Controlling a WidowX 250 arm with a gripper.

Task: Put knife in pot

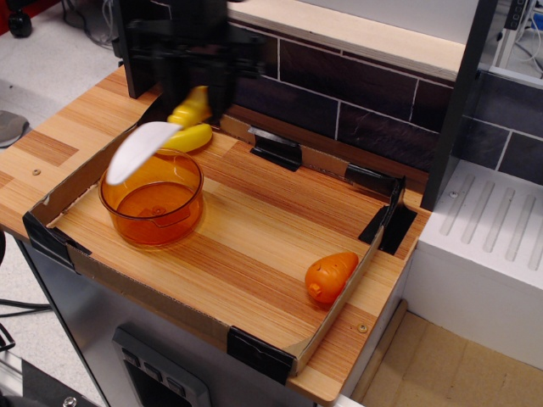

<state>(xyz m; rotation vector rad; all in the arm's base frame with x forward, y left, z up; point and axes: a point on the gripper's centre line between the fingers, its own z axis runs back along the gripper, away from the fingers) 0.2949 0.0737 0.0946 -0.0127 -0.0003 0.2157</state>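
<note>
Arm comes down from the top of frame at the back left corner of the tray [254, 292], blurred dark. Gripper [193, 95] points down, jaws clamped on the yellow handle of the knife [157, 136]. White blade slants down and left, tip in the air over the far left rim of the pot [153, 197], not inside it. Pot sits at the tray's left side. Yellow banana toy [192, 137] lies just behind the pot, under the gripper. Orange carrot toy [331, 275] at the right edge, well apart.
</note>
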